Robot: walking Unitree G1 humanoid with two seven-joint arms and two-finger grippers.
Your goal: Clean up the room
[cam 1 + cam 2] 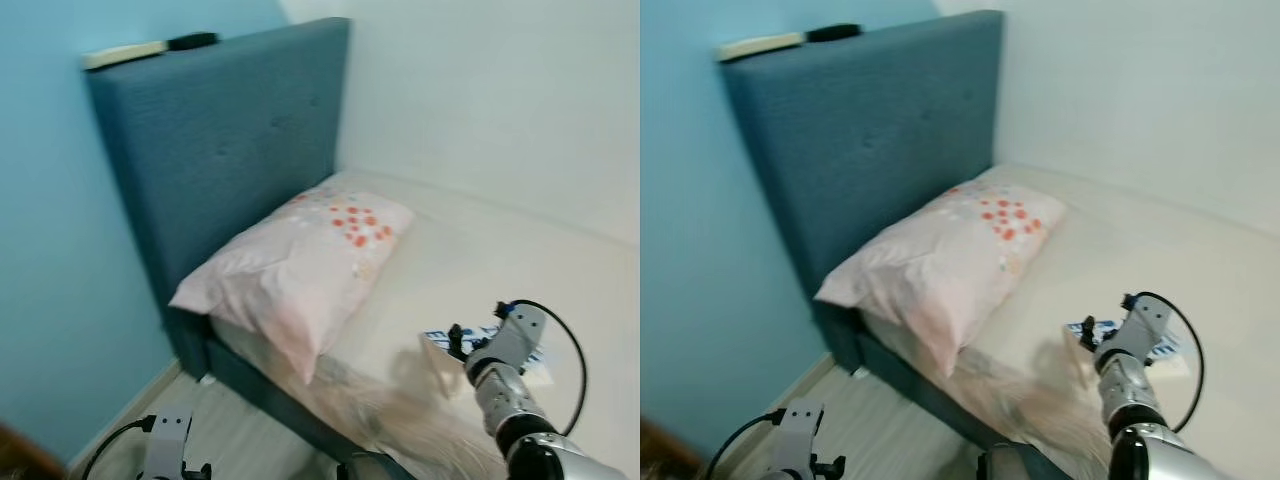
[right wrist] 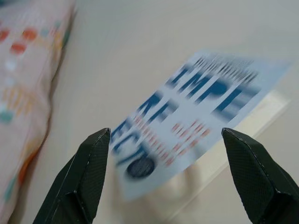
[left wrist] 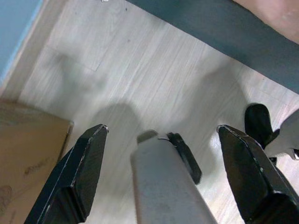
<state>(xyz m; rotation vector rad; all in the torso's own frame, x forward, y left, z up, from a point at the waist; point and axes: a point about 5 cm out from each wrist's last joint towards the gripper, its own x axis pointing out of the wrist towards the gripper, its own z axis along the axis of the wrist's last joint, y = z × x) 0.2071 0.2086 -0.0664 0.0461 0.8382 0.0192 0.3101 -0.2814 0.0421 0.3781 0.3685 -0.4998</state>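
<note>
While the right gripper [image 2: 163, 179] is hovering with fingers spread wide over a white booklet with blue lettering [image 2: 196, 114], the booklet is lying on the cream mattress [image 1: 480, 250] — right of the spotted pillow [image 1: 300, 265]. The left gripper [image 3: 163, 175] is hanging low over the wooden floor [image 3: 140, 70] beside the bed — jaws wide, holding nothing.

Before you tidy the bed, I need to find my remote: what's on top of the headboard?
On the headboard top lie a pale flat thing, maybe a book, and a dark object beside it. It is too blurred to identify; anything behind the headboard is hidden.
</note>
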